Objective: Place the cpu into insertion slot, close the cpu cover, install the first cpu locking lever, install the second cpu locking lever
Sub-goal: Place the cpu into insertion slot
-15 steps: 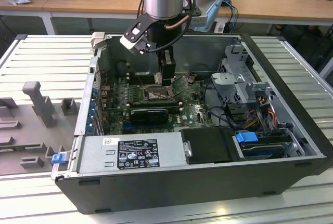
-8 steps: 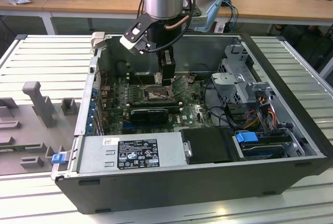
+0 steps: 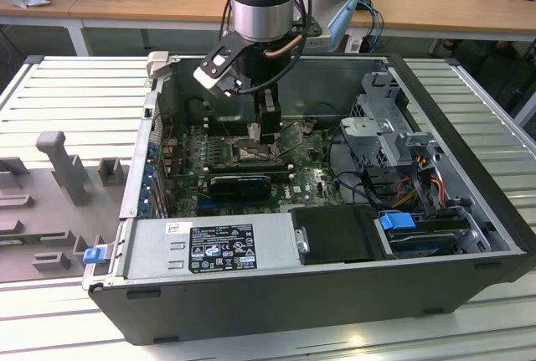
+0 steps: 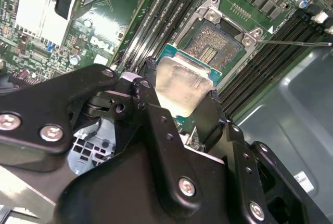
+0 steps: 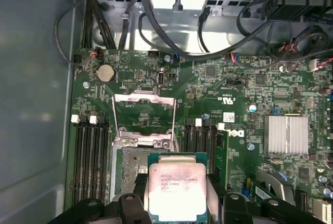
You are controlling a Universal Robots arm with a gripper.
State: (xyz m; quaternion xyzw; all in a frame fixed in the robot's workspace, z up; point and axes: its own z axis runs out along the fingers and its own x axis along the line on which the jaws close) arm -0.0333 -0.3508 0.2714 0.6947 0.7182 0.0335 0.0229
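One step is in hand, the first: the claw point(image 4: 181, 90) pinches the cpu point(image 5: 177, 190) by opposite edges, close over the insertion slot point(image 4: 214, 46) and partly covering it. The cpu cover point(image 5: 141, 97) lies open. Seating probably calls for squaring chip to socket.

The cpu point(image 5: 177, 187), a flat square chip with a pale silvery face and a green edge, is clamped between the fingers of the gripper point(image 3: 268, 133), its face turned toward the wrist. Just beyond the fingertips lies the insertion slot point(image 4: 214, 44), dark-centred, silver-rimmed and uncovered. The cpu cover point(image 5: 143, 97), a thin silvery frame, is swung open past the slot's far edge.
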